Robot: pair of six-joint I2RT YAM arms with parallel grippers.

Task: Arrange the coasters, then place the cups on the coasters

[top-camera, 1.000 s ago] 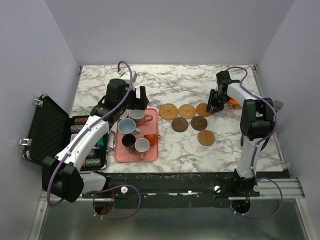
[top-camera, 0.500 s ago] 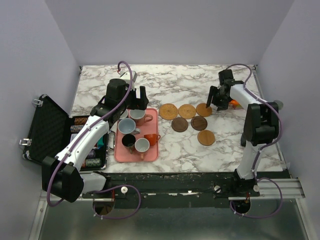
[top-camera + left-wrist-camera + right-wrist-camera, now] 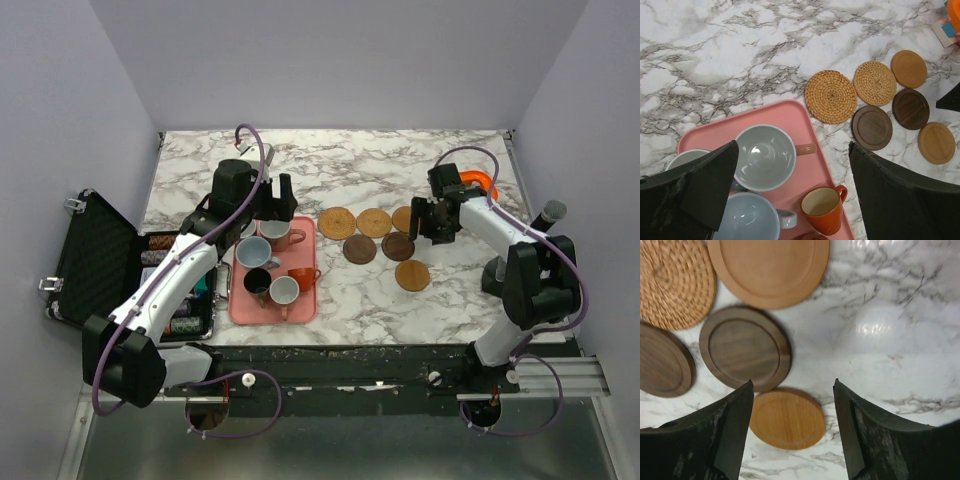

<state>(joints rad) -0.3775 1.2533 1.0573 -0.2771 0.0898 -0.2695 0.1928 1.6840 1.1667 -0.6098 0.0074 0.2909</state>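
Coaster stage: the six coasters (image 3: 360, 249) lie in a loose cluster on the worktop (image 3: 350, 165), beneath the right claw (image 3: 430, 227) and extending from it toward the left claw (image 3: 273, 203). The right claw is spread and pinches nothing. Cup stage: not begun. The cups (image 3: 765, 157) stand on the pink tray (image 3: 805, 112), directly beneath the left claw, which is spread wide and empty. No cup rests on a coaster. Judged remaining: any final spacing of the coasters, then transfer of every cup from tray to coaster.
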